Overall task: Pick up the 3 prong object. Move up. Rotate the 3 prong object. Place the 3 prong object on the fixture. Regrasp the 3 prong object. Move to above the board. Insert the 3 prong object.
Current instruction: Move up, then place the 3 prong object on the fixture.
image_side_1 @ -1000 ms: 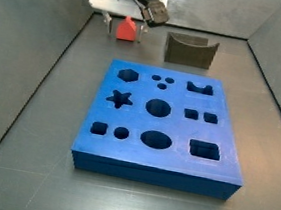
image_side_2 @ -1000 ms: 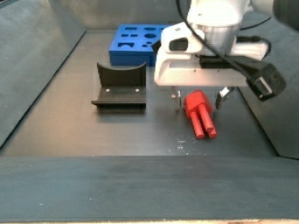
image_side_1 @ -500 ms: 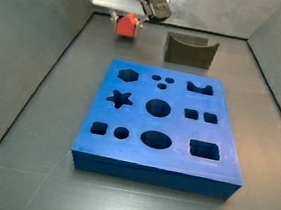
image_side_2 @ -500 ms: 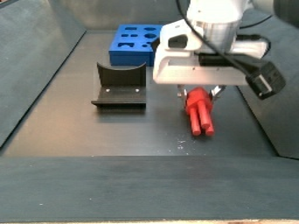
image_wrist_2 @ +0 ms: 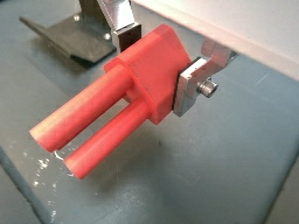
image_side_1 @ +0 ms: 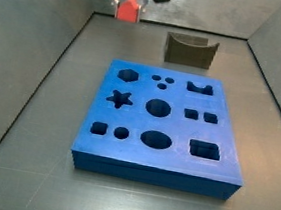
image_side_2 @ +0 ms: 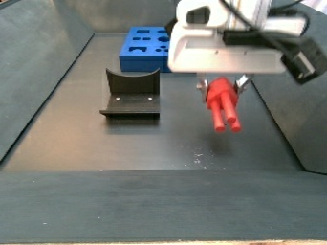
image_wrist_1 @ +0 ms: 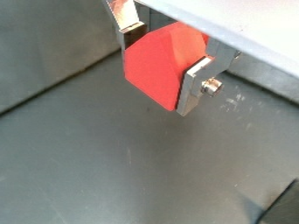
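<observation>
My gripper (image_wrist_2: 162,52) is shut on the block end of the red-orange 3 prong object (image_wrist_2: 117,101), whose round prongs stick out away from the fingers (image_wrist_2: 191,75). The piece hangs in the air above the dark floor, clear of it in both side views (image_side_2: 225,103) (image_side_1: 127,10). In a wrist view only its flat red end (image_wrist_1: 162,61) shows between the silver plates. The dark fixture (image_side_2: 130,93) (image_side_1: 189,50) stands apart from the gripper (image_side_2: 227,84). The blue board (image_side_1: 163,125) lies in the middle of the floor, with its far end (image_side_2: 147,47) showing behind the fixture.
Grey walls enclose the dark floor (image_side_1: 45,122) on all sides. A corner of the fixture's base plate (image_wrist_2: 70,35) shows in a wrist view. Small pale specks (image_side_2: 198,161) mark the floor under the raised piece.
The gripper has risen with the 3 prong object, which lay near the floor a second ago and now hangs well above it. Board and fixture have not moved.
</observation>
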You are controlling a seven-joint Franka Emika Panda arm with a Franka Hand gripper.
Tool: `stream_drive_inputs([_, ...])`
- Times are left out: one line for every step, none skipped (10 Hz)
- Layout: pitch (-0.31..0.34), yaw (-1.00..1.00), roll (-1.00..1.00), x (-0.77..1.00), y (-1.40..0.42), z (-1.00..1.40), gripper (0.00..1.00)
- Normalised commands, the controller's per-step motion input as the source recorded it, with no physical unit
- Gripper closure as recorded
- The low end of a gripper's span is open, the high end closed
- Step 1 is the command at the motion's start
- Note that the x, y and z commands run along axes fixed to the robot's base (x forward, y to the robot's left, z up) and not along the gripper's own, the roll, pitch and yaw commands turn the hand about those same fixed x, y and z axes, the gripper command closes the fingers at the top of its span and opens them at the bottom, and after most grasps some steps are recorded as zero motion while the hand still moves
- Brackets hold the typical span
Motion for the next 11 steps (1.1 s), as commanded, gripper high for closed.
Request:
stream_drive_inputs([0.035, -0.02, 0.02, -0.03, 0.01, 0.19, 1.00])
stream_drive_inputs([0.000, 0.00, 0.00, 0.00, 0.00, 1.00, 1.00])
stream_drive_inputs([-0.001, 0.00, 0.00, 0.01, 0.00, 1.00, 1.00])
stream_drive_inputs([0.028, 0.00, 0.00, -0.01, 0.00, 1.00, 1.00])
stream_drive_inputs([0.035, -0.01, 0.00, -0.01, 0.00, 1.00, 1.00])
stream_drive_inputs([0.037, -0.01, 0.00, -0.01, 0.00, 1.00, 1.00])
stream_drive_inputs([0.042, -0.02, 0.01, -0.02, 0.01, 1.00, 1.00])
stream_drive_inputs([0.045, -0.02, 0.01, -0.02, 0.01, 1.00, 1.00])
stream_drive_inputs([0.051, -0.03, 0.02, -0.01, 0.01, 0.85, 1.00])
stream_drive_inputs([0.063, -0.03, 0.02, -0.01, 0.01, 0.65, 1.00])
stream_drive_inputs([0.072, -0.03, 0.02, 0.00, 0.02, 0.50, 1.00])
